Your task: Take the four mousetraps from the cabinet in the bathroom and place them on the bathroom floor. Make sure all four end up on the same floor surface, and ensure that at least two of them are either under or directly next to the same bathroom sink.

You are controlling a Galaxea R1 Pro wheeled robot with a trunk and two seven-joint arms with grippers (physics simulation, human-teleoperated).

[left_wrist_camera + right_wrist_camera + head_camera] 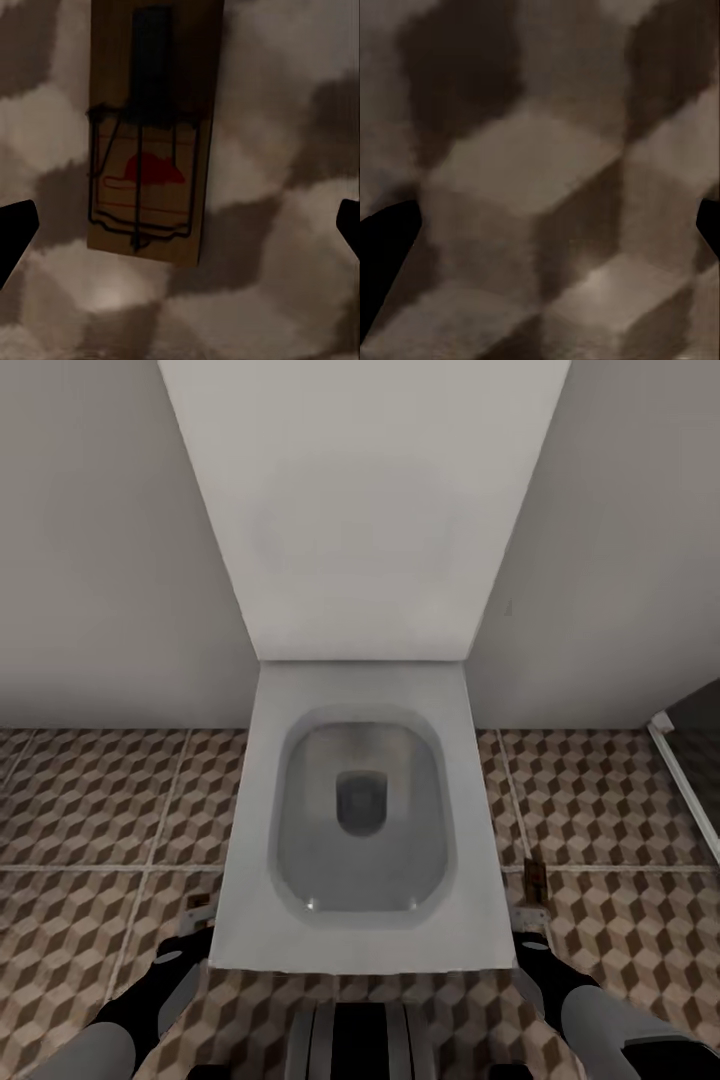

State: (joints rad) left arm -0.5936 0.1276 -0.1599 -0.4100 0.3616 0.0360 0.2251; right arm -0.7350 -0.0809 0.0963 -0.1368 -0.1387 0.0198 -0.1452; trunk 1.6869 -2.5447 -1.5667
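Note:
One mousetrap, a brown wooden board with a dark wire bar and a red mark, lies flat on the bathroom floor. My left gripper hangs open just above it, touching nothing. In the head view this mousetrap lies by the toilet's left side, just ahead of my left gripper. Another mousetrap lies on the bathroom floor by the toilet's right side, a little ahead of my right gripper. My right gripper is open over bare tile. The cabinet and the bathroom sink are out of view.
A white toilet with its lid raised stands straight ahead between my arms, against a pale wall. A dark glass panel with a white frame stands at the right edge. Open tiled floor lies to either side of the toilet.

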